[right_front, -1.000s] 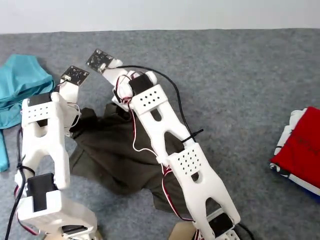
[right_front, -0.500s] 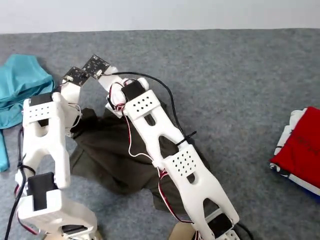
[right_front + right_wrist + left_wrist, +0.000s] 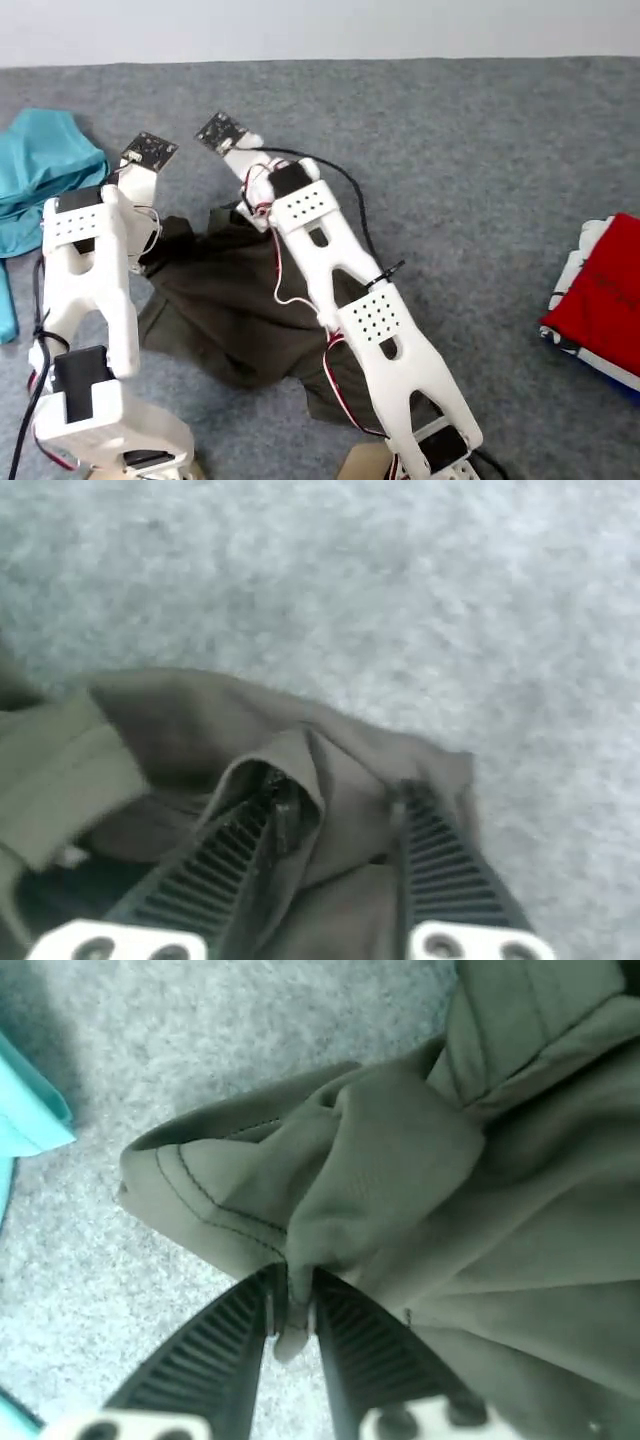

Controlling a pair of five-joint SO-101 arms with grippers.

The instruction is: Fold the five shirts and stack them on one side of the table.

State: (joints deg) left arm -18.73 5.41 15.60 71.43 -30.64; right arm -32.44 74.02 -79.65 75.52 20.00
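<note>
Looking down on the table [image 3: 480,150], I am seeing the olive shirt [image 3: 215,310] lying crumpled toward the near left corner, partly under my two arms. My left arm [image 3: 85,250] is standing over its left side. My right arm [image 3: 340,290] is stretching across it to its far edge. A teal shirt [image 3: 40,165] is waiting at the left edge. A pile with a red shirt [image 3: 605,295] on top is sitting at the right edge, well apart from the rest.

In the left wrist view, my left gripper [image 3: 293,1295] is pinching a bunched fold of the olive shirt. The jaws are nearly together, with only cloth between them, and the stitched hem is running just beside the pinch.

In the right wrist view, my right gripper [image 3: 338,795] is standing with its jaws apart over the far edge of the shirt. One finger is sitting in a small fold and the other is resting on the cloth, so it is gripping nothing yet.

I am judging that I am taking two holds to spread this shirt flat before folding. My right jaws should close on the edge itself, not on a thick bunch. After that both arms should lift evenly and pull apart gently, because the left pinch is small and could slip.
</note>
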